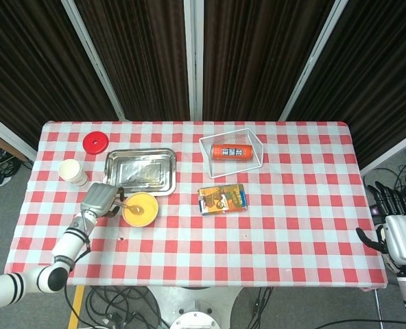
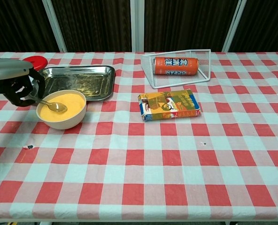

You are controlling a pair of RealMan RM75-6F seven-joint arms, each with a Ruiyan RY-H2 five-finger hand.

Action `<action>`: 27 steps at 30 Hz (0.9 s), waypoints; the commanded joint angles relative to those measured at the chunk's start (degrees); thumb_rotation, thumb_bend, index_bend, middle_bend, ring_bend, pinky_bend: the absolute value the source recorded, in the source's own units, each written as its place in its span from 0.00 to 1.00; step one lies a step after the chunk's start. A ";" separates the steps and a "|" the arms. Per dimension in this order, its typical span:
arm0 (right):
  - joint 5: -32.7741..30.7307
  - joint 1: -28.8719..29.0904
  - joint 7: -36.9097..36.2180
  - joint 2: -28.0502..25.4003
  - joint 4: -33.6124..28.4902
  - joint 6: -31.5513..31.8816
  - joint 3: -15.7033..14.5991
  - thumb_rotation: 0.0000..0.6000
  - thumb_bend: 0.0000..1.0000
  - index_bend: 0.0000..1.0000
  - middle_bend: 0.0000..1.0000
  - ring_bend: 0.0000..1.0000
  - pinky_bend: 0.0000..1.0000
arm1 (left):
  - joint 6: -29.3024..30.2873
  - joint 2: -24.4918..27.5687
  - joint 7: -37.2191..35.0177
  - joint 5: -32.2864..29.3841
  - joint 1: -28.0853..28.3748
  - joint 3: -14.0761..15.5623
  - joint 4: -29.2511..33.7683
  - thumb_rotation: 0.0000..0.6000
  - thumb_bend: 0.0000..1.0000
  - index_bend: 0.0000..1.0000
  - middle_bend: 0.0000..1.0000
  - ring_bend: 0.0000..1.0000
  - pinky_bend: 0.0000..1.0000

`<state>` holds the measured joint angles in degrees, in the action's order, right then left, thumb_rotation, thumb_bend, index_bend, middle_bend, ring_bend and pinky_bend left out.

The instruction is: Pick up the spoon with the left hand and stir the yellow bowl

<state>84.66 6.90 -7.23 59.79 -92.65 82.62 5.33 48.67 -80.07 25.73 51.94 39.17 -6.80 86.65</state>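
While the left hand (image 2: 14,84) grips the spoon (image 2: 52,105), its tip dips in the yellow bowl (image 2: 61,117).

Your left hand (image 2: 14,84) is cut by the chest view's left edge, and its fingers hide the handle of the spoon (image 2: 54,106). Your right hand (image 1: 400,236) sits at the head view's right edge, off the surface (image 1: 292,226); whether it holds anything is unclear.
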 commanded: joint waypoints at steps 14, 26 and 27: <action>0.01 0.15 -0.54 0.15 0.43 -0.16 0.11 1.00 0.19 0.00 0.00 0.00 0.00 | 2.01 -0.48 -0.62 0.70 0.02 1.62 -0.95 1.00 0.40 0.52 0.89 0.86 0.95; -0.20 -0.06 -0.83 0.11 0.59 -0.12 0.06 1.00 0.19 0.00 0.00 0.00 0.00 | 2.47 -1.03 -1.55 1.17 0.40 1.55 -1.51 1.00 0.35 0.58 0.90 0.86 0.95; -0.20 -0.05 -0.82 0.13 0.58 -0.13 0.05 1.00 0.19 0.00 0.00 0.00 0.00 | 2.42 -1.04 -1.57 1.13 0.42 1.58 -1.51 1.00 0.35 0.58 0.90 0.86 0.95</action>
<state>84.47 6.85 -8.05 59.91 -92.07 82.49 5.39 51.09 -81.11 24.16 53.07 39.59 -5.20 85.14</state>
